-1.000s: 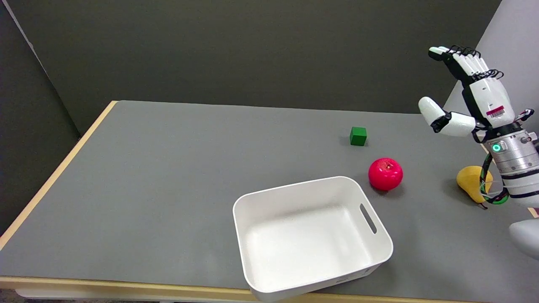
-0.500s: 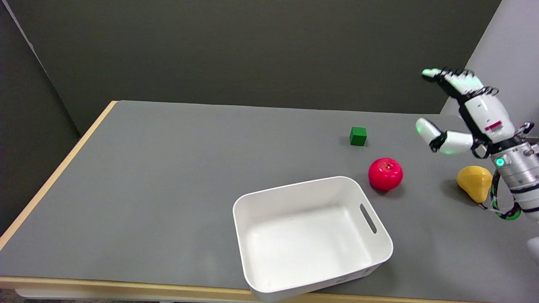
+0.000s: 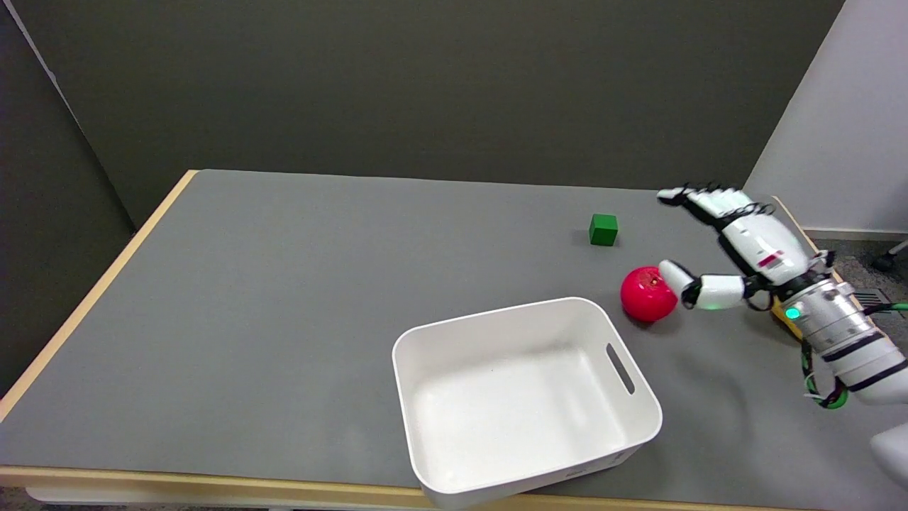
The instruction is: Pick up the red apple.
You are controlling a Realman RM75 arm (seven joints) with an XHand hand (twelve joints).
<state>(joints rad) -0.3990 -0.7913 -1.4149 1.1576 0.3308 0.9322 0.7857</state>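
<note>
Overhead, head view: right hand (image 3: 738, 248), fingers spread, grasping nothing. Apple (image 3: 646, 294) on table (image 3: 284, 284), just left of thumb tip, not touching. Green cube (image 3: 603, 230) beyond, left of fingers. White bin (image 3: 642, 404) nearer, lower left.

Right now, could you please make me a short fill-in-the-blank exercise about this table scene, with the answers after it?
1. The right hand is open, and its thumb is beside the red ____.
2. The small cube behind the red apple is ____ in colour.
3. The white bin holds ____.
4. The apple rests on the grey ____.

Answers: apple; green; nothing; table
</note>
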